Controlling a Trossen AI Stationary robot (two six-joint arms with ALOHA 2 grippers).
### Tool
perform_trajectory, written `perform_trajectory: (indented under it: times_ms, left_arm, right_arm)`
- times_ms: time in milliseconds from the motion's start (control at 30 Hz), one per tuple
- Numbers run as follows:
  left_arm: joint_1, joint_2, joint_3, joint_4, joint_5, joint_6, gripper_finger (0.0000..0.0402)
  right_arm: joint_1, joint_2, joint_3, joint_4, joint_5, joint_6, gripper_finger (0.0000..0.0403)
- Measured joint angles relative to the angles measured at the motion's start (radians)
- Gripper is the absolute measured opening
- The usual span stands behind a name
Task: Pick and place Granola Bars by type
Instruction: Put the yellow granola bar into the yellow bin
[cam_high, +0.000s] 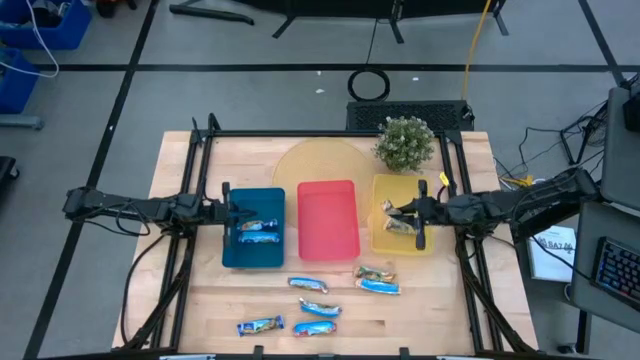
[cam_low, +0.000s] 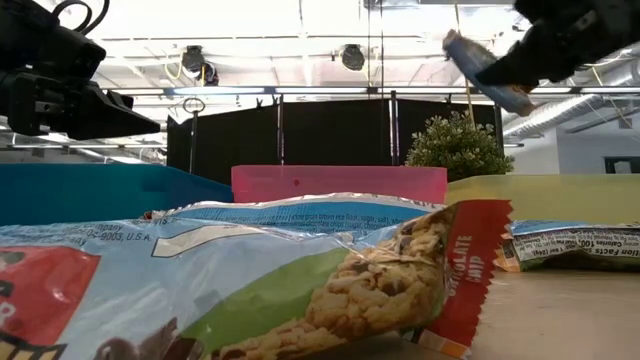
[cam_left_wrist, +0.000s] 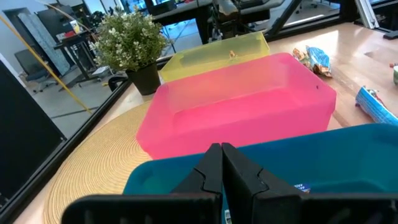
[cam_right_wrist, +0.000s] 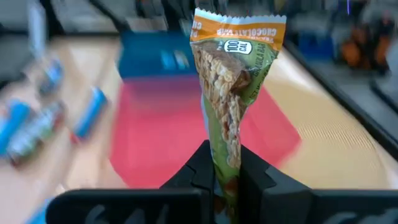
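Wooden table carries three trays; I take the red tray as my landmark. My right jaws, over the yellow tray just beside it, pinch a green granola bar upright. I should lower before releasing. My left jaws, closed and empty, hover over the blue tray on its other side.

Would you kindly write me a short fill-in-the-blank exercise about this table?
1. The right gripper is shut on a ____ bar.
2. The red tray holds ____ bars.
3. The blue tray holds ____ bars.
4. The left gripper hovers over the ____ tray.

Missing words: green; no; two; blue
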Motion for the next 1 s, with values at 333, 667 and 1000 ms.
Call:
perform_trajectory:
  times_ms: [333, 667, 1000]
  left_arm:
    - [0.000, 0.000, 0.000, -0.001, 0.000, -0.004, 0.0010]
    - [0.000, 0.000, 0.000, 0.010, 0.000, 0.000, 0.0010]
    - [0.000, 0.000, -0.001, 0.032, 0.001, 0.003, 0.0010]
  right_arm:
    - [-0.152, 0.368, 0.323, -0.533, -0.004, 0.073, 0.0021]
    - [-0.254, 0.542, 0.326, -0.635, -0.109, 0.038, 0.0023]
    - [-0.285, 0.601, 0.314, -0.639, -0.112, -0.017, 0.0026]
